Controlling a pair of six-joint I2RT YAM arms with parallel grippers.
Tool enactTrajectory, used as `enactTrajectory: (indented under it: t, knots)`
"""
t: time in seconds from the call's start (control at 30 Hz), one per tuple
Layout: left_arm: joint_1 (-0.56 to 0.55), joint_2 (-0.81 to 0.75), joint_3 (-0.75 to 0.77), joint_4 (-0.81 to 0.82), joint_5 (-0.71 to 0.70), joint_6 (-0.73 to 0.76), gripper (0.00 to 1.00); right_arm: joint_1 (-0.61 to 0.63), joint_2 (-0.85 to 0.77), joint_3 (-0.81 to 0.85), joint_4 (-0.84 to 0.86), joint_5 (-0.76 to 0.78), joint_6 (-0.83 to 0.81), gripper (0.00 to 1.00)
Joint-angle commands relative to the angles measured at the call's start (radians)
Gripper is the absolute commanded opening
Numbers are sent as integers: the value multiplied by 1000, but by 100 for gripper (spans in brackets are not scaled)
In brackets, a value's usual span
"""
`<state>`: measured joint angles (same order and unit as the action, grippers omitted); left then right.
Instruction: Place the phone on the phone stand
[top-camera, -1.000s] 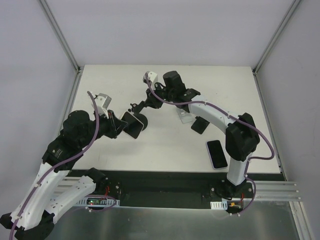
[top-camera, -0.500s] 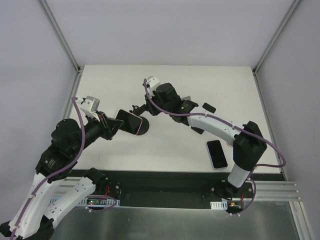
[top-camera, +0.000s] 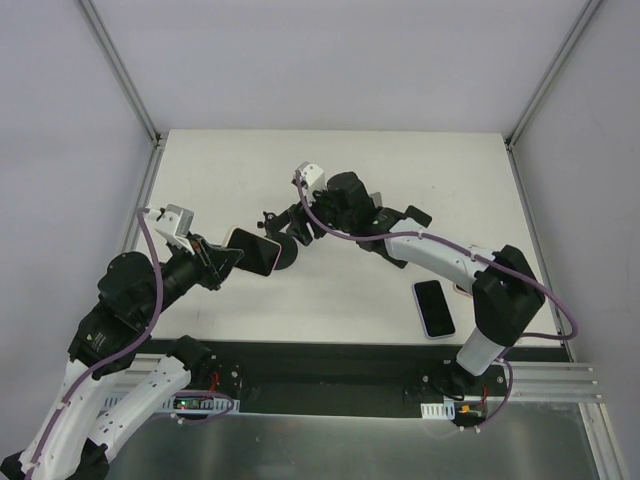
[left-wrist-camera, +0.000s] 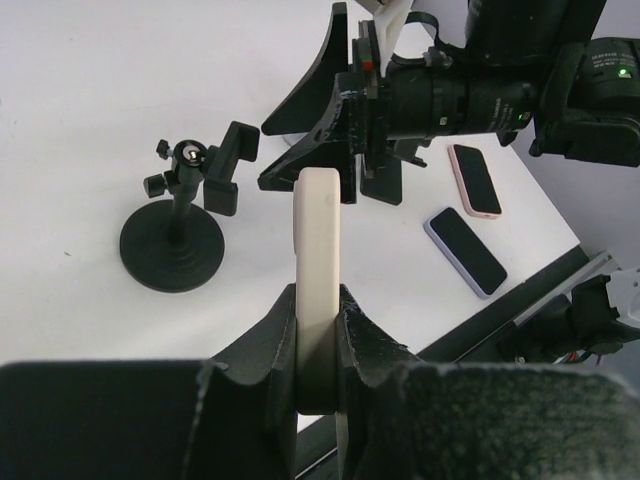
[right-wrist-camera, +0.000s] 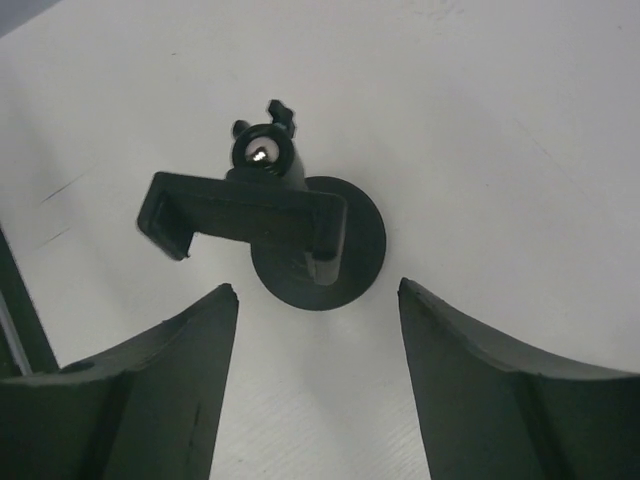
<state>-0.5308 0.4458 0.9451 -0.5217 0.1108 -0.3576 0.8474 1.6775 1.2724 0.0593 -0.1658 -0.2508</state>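
Note:
My left gripper (left-wrist-camera: 318, 300) is shut on the phone (left-wrist-camera: 319, 225), a cream-cased handset seen edge-on and held upright above the table. From above, the phone (top-camera: 252, 250) shows its dark screen just left of the black phone stand (top-camera: 284, 248). The phone stand (right-wrist-camera: 262, 212) has a round base, a ball joint and an empty clamp bracket, and it stands upright on the table. My right gripper (right-wrist-camera: 318, 290) is open just behind the base and touches nothing. In the left wrist view, the stand (left-wrist-camera: 180, 235) is left of the phone and the right gripper (left-wrist-camera: 345, 150) is beyond it.
Two other phones lie flat at the right: a pink-cased one (left-wrist-camera: 474, 178) and a lavender-cased one (top-camera: 433, 307) near the front edge. The right arm (top-camera: 440, 255) stretches across the table's middle right. Metal frame posts stand at the far corners.
My right gripper has opened, let go of the stand and moved slightly toward the front edge. My left arm has shifted the phone a little left and lower beside the stand.

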Motion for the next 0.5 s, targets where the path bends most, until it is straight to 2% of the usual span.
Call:
enactTrajectory:
  t: [0.0,0.1,0.2,0.47]
  knots:
    - [-8,-21,-6,69,10,-21,0,-33,-62,-16,82,-287,-108,64]
    - [-8,-24,-17,55,29,-18,0,-60,-50,-11,92,-372,-154,56]
    - [-6,-33,-35,55,43,-12,0,-88,-21,11,83,-451,-171,53]
    - [-8,-21,-14,55,58,19,0,-114,59,102,37,-494,-209,51]
